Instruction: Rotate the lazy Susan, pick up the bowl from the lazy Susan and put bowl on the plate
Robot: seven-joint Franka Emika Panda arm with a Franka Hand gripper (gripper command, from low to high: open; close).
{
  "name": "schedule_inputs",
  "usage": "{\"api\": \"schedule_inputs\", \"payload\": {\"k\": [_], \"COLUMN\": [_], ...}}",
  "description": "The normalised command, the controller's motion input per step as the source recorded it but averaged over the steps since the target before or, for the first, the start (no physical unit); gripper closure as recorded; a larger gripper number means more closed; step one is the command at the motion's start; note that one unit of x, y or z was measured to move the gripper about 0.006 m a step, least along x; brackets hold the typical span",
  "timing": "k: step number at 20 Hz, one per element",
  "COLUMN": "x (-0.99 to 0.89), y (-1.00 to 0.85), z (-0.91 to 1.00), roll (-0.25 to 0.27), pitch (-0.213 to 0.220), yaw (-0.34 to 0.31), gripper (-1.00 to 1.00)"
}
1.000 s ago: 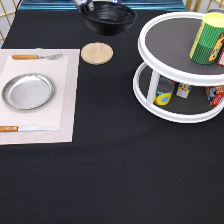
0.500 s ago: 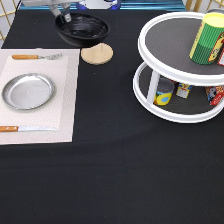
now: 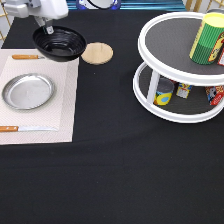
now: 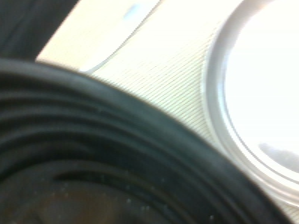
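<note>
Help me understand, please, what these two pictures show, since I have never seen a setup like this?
One robot arm works at a black table. The exterior view looks down from a fixed camera; the wrist view comes from a camera on the arm's hand. The gripper, at the exterior view's top left, holds a black bowl by its rim, above the placemat edge. On the placemat lies a silver plate. Beside the bowl is a wooden coaster. At the right stands a two-tier lazy Susan carrying cans. The wrist view shows bowl and plate close up.
</note>
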Motion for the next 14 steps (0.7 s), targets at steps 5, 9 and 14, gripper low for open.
{"api": "schedule_inputs", "payload": {"k": [5,9,14], "x": [-0.09,-0.07,-0.06], "y": [-0.14,-0.16,-0.2], "z": [-0.34,-0.38,-0.38], "roll": [0.0,0.0,0.0], "pitch": [-0.05,-0.071,-0.079], "yaw": [-0.338,-0.331,-0.313], "gripper": [1.0,1.0,1.0]}}
